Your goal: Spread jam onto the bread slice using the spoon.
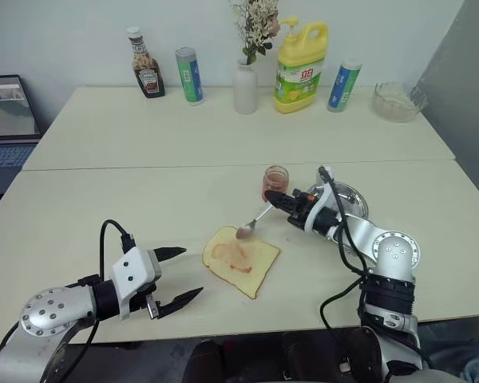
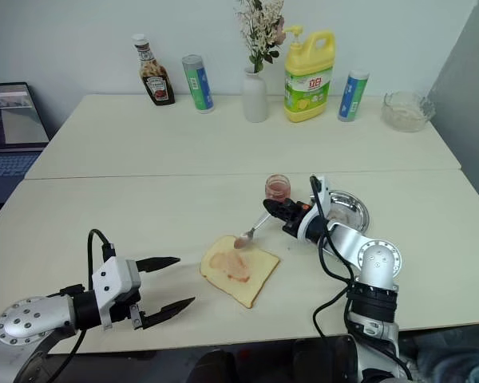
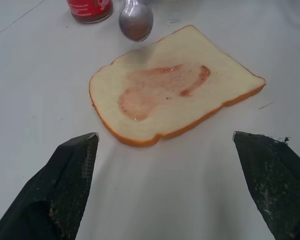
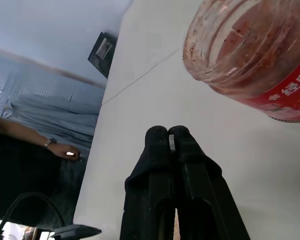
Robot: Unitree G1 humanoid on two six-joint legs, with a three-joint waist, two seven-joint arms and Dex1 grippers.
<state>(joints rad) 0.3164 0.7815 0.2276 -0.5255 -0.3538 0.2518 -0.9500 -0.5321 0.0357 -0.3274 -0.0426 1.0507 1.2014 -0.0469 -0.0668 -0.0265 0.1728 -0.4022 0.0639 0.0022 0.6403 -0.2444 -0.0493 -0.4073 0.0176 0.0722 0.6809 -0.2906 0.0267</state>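
The bread slice (image 1: 241, 260) lies flat on the pale surface (image 1: 104, 207) just below the centre of the head views, and a thin reddish smear of jam (image 1: 233, 254) already covers part of its upper face, leaving the margins toward the crust bare. The spoon (image 1: 254, 223) is held by its handle in the right end effector (image 1: 286, 201), whose fingers are clenched on it; its bowl, tinted with jam, hovers at the slice's upper edge, and whether it touches the bread cannot be told. The small glass jar (image 1: 275, 182) stands just above and right of the spoon, beside a round steel dish (image 1: 345, 196). The left end effector (image 1: 176, 275) rests low in the lower left of the frame, fingers spread wide and grasping nothing, pointing toward the slice but apart from it. As a judgement, the task is partly done: a first layer is on, yet the coat is thin and uneven, so more spreading toward the edges, perhaps with another scoop from the jar, seems to remain.
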